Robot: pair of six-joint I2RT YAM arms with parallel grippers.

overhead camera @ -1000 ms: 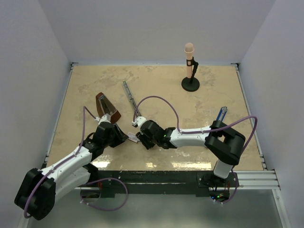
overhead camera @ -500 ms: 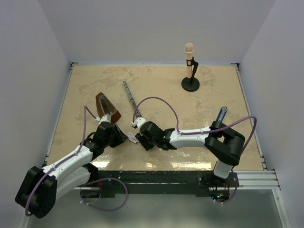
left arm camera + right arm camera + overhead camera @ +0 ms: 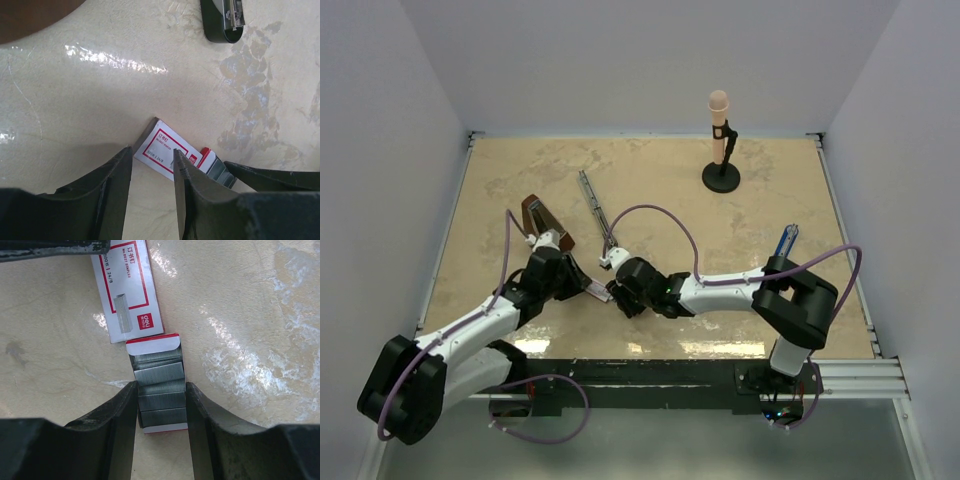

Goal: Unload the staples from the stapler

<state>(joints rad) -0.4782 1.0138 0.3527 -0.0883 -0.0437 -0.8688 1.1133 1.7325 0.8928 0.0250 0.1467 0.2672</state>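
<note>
Beige marbled tabletop (image 3: 760, 190), glossy with glare along its near edge, boxed in by plain pale walls (image 3: 620, 60). The right tool (image 3: 161, 387) is clenched on a red-and-white card tray (image 3: 152, 344), one finger against each side. The silvery ridged staples (image 3: 159, 371) sit packed in rows inside the tray, near the tabletop's near edge. The left tool (image 3: 152, 151) straddles a corner of the white, red-framed card sleeve (image 3: 162, 146) just left of the tray; pinching or not, I cannot tell. A brown wedge-shaped object (image 3: 534, 214) lies just beyond that tool, with the thin grey opened stapler (image 3: 593, 203) to its right. Far right stands a peach microphone on a black stand (image 3: 721, 150).
</note>
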